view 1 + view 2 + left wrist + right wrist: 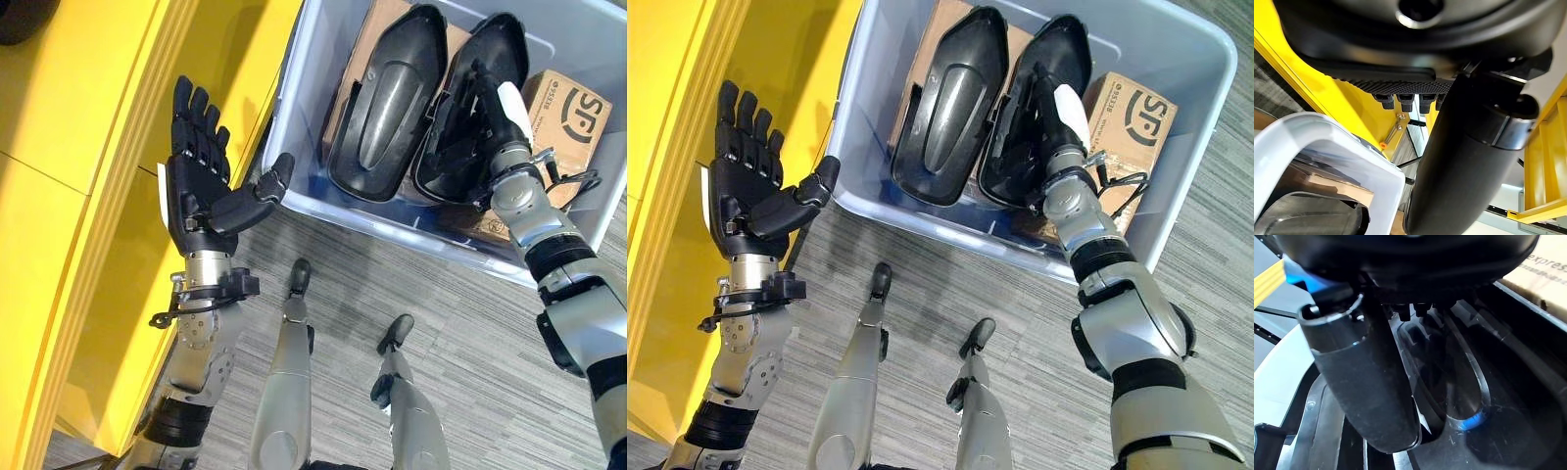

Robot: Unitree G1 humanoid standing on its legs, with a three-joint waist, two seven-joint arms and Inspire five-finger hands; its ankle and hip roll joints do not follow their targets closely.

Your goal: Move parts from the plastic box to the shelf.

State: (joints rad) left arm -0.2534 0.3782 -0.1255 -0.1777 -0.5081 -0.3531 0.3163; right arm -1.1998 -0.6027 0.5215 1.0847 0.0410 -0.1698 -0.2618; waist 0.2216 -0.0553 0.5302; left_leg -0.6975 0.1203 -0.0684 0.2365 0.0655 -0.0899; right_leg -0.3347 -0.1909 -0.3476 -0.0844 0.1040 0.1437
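The right hand [490, 103] is down inside the plastic box [1200, 147], on the right black part [1024, 162]. In the right wrist view its fingers [1415, 311] reach down into the hollow of that part, with the thumb [1371, 391] out beside them, but they are open and do not grip it. The left black part [377, 117] lies just beside it, touching. Both sit on cardboard boxes [568, 108] in the bin.

The left hand [201, 181] is up in the air with its fingers straight and spread and nothing in it. It is between the box and the yellow shelf [69, 147]. The left wrist view shows the box's white corner right by the thumb [1464, 171].
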